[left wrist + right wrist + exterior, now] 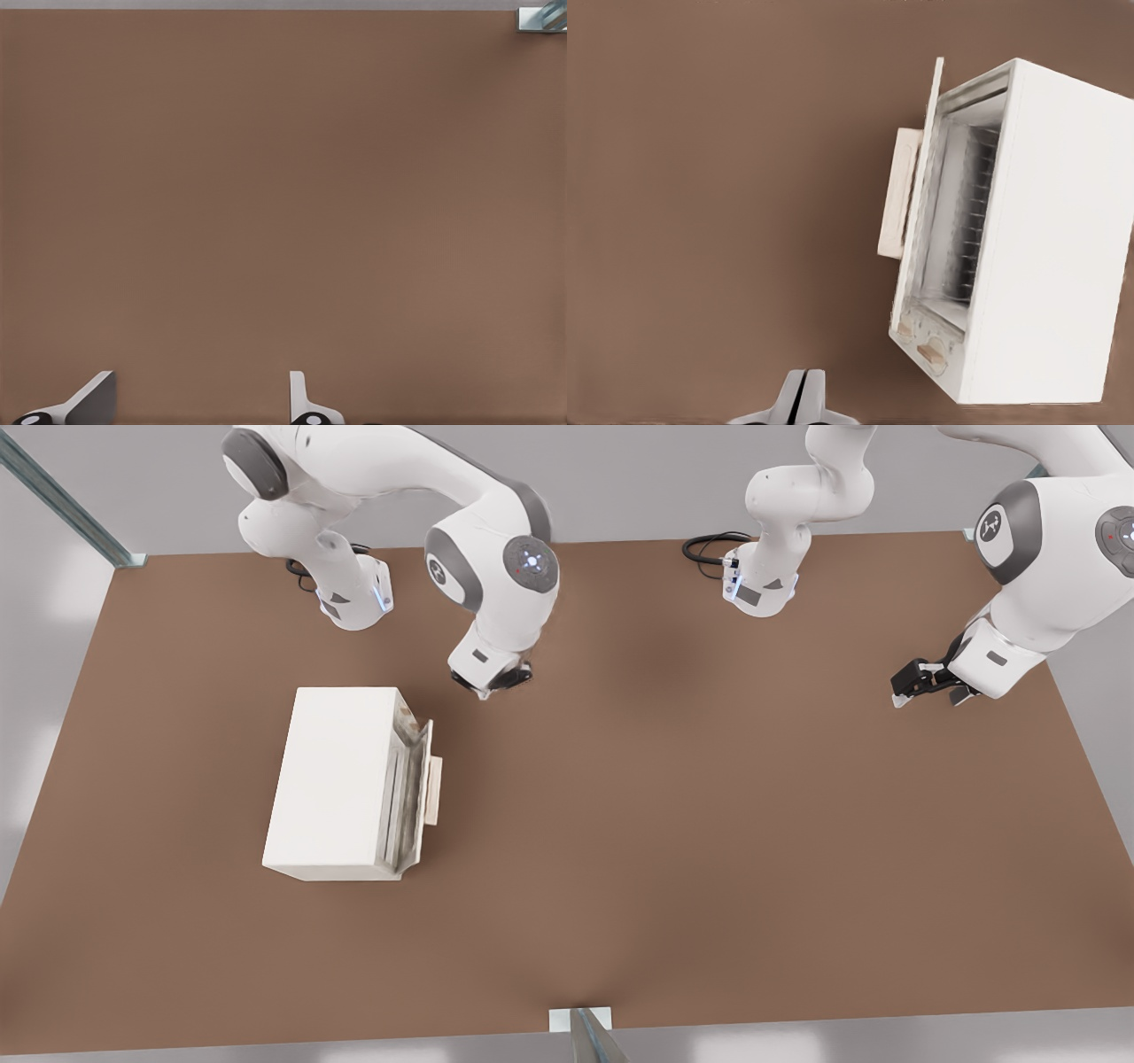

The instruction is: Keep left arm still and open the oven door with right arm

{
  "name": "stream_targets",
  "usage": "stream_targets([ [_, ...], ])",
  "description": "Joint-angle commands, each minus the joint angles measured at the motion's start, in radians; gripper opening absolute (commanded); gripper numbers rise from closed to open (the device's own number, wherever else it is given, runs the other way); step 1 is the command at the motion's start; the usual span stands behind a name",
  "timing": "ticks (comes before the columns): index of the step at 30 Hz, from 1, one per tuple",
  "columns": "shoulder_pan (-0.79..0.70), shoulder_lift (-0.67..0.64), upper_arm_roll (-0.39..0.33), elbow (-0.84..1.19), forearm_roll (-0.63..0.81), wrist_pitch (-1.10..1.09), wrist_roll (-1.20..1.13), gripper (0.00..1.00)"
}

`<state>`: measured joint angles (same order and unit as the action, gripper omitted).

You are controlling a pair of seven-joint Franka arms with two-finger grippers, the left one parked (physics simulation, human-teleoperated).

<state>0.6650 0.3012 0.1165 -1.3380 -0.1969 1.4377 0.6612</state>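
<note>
Front view: oven door (423, 793) slightly ajar; gripper (490, 685) hovers nearby above the worktop (709, 824), jaws closed, empty.

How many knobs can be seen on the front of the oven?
2 knobs: both sit side by side on the oven front strip beside the ajar oven door, one and another. The gripper, shut, hangs apart from the oven.

The right arm (496, 540) is glossy white with grey joint caps. A small black cable (301, 571) sits at its base. Its black gripper (490, 682) has pale fingertips (802, 398), seemingly pressed together.
</note>
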Motion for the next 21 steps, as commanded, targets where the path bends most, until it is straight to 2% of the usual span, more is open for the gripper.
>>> stream_targets([
  [1, -0.099, -0.071, 0.011, -0.030, 0.155, 0.017, -0.152, 0.04],
  [3, -0.193, -0.114, 0.002, -0.032, 0.166, -0.020, -0.359, 0.26],
  [4, -0.216, -0.131, -0.073, -0.033, 0.194, -0.016, -0.577, 1.00],
  [5, -0.211, -0.174, -0.184, -0.049, 0.301, -0.020, -0.731, 1.00],
  [6, -0.211, -0.180, -0.205, -0.049, 0.324, -0.045, -0.931, 1.00],
  [7, -0.213, -0.180, -0.219, -0.053, 0.323, -0.046, -0.937, 1.00],
  [10, -0.223, -0.182, -0.227, -0.055, 0.318, -0.043, -0.939, 1.00],
  [12, -0.223, -0.178, -0.232, -0.055, 0.243, -0.037, -0.861, 1.00],
  [14, -0.222, -0.159, -0.278, -0.050, 0.163, 0.026, -0.784, 1.00],
  [21, -0.338, -0.120, -0.284, -0.009, 0.134, 0.012, -0.798, 1.00],
])
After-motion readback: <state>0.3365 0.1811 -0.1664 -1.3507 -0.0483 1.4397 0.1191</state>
